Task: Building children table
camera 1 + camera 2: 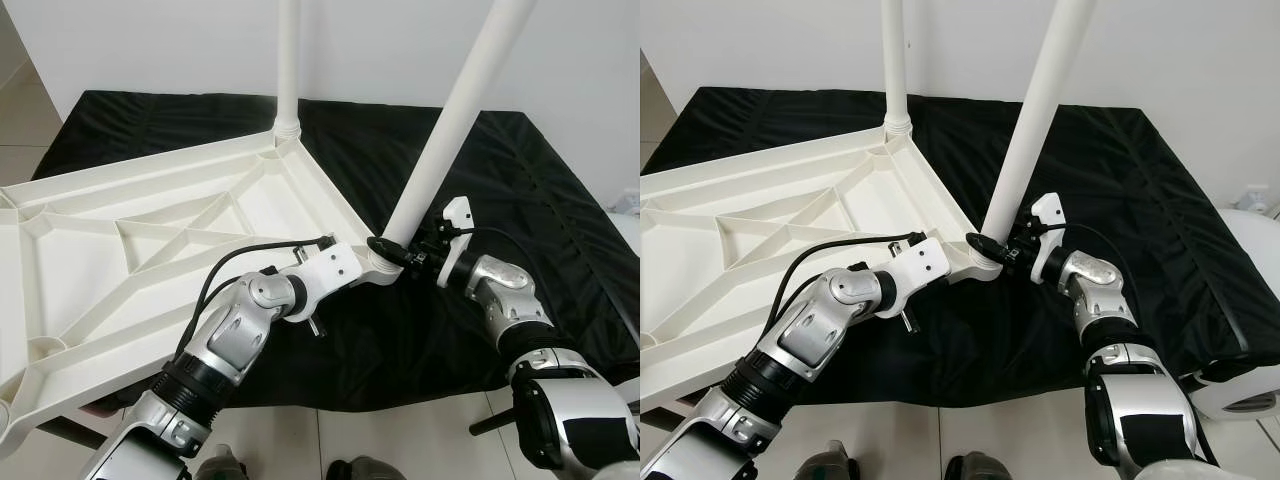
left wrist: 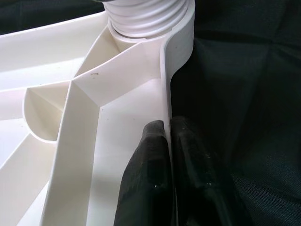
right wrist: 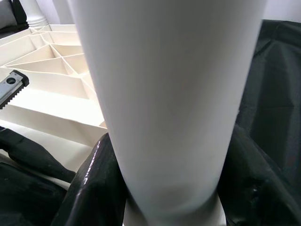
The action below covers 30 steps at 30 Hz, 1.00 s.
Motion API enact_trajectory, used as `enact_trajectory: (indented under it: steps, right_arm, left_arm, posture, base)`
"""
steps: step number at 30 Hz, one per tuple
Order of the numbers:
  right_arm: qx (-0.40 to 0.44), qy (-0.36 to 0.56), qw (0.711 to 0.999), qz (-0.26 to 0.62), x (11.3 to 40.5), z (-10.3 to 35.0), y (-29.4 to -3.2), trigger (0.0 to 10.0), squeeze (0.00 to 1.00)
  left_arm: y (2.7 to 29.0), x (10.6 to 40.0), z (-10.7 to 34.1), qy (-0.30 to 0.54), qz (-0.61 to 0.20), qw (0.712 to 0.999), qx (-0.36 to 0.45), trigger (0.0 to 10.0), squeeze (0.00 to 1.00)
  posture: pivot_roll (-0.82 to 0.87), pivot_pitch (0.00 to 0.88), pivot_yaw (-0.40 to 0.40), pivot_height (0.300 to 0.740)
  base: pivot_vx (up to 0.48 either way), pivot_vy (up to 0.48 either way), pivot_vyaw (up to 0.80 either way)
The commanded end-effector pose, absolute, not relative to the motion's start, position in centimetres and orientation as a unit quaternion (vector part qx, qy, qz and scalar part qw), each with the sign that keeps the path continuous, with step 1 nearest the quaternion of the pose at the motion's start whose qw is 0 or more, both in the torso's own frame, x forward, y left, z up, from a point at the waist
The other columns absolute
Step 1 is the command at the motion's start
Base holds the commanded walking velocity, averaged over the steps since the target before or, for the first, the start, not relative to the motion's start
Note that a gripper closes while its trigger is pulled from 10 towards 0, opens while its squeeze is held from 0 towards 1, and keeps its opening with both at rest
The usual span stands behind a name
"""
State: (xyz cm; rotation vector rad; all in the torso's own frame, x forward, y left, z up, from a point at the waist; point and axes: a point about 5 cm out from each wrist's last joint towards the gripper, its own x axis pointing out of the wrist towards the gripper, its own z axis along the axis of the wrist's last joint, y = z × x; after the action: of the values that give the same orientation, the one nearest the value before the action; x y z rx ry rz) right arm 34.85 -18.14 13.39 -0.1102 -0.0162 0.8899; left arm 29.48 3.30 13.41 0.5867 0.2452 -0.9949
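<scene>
Your right claw (image 1: 392, 248) is clamped round the base of the tilted white leg (image 1: 452, 125) at the tabletop's near corner. Your left claw (image 2: 167, 155) pinches the rim of the upturned white tabletop (image 1: 150, 240) just beside that socket. A 2nd leg (image 1: 288, 65) stands upright at the far corner, all on the black cloth (image 1: 520, 190).
</scene>
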Motion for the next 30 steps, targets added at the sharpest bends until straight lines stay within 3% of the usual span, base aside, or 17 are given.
enact_trajectory:
  steps: [1, 2, 4, 5, 13, 21, 25, 30]
  right_arm:
    - [-0.061, -0.001, 0.905, 0.421, 34.7, 13.3, -19.1, 0.0, 0.0]
    - [-0.062, -0.002, 0.906, 0.419, 34.7, 13.3, -19.2, 2.6, 0.0]
    - [-0.062, -0.002, 0.906, 0.419, 34.7, 13.3, -19.2, 2.6, 0.0]
    - [-0.058, -0.006, 0.907, 0.417, 34.7, 13.3, -19.0, 10.0, 0.0]
    - [-0.032, -0.033, 0.921, 0.387, 34.5, 13.3, -17.7, 10.0, 0.0]
    - [-0.012, -0.063, 0.942, 0.329, 34.1, 13.3, -15.4, 10.0, 0.0]
    - [-0.011, -0.087, 0.959, 0.27, 33.7, 13.5, -13.0, 10.0, 0.0]
    - [0.005, -0.086, 0.966, 0.243, 33.5, 13.3, -12.1, 10.0, 0.0]
  left_arm:
    - [2.5, 29.2, 14.5, 0.083, -0.477, 0.831, 0.275, 10.0, 0.0]
    - [2.5, 29.2, 14.5, 0.083, -0.477, 0.831, 0.275, 10.0, 0.0]
    - [2.5, 29.2, 14.5, 0.083, -0.477, 0.831, 0.275, 10.0, 0.0]
    - [2.5, 29.1, 14.5, 0.083, -0.477, 0.831, 0.274, 10.0, 0.0]
    - [2.4, 29.0, 14.3, 0.085, -0.479, 0.83, 0.273, 10.0, 0.0]
    - [2.3, 28.8, 14.2, 0.087, -0.478, 0.83, 0.272, 10.0, 0.0]
    - [2.3, 28.7, 14.2, 0.086, -0.481, 0.829, 0.272, 10.0, 0.0]
    - [2.3, 28.8, 14.2, 0.085, -0.48, 0.83, 0.273, 10.0, 0.0]
  posture:
    - [0.0, 0.0, -0.067, 0.74]
    - [0.0, 0.0, -0.067, 0.74]
    - [0.0, 0.0, -0.067, 0.74]
    - [0.0, 0.0, -0.068, 0.74]
    - [0.0, 0.0, -0.069, 0.74]
    - [0.01, 0.0, -0.077, 0.74]
    - [0.0, 0.0, -0.078, 0.74]
    - [0.01, 0.0, -0.08, 0.74]
  base:
    - [0.0, 0.0, 0.0]
    - [0.0, 0.0, 0.0]
    - [0.0, 0.0, 0.0]
    - [0.0, 0.0, 0.0]
    - [0.0, 0.0, 0.0]
    - [0.0, 0.0, 0.0]
    - [0.0, 0.0, 0.0]
    - [0.0, 0.0, 0.0]
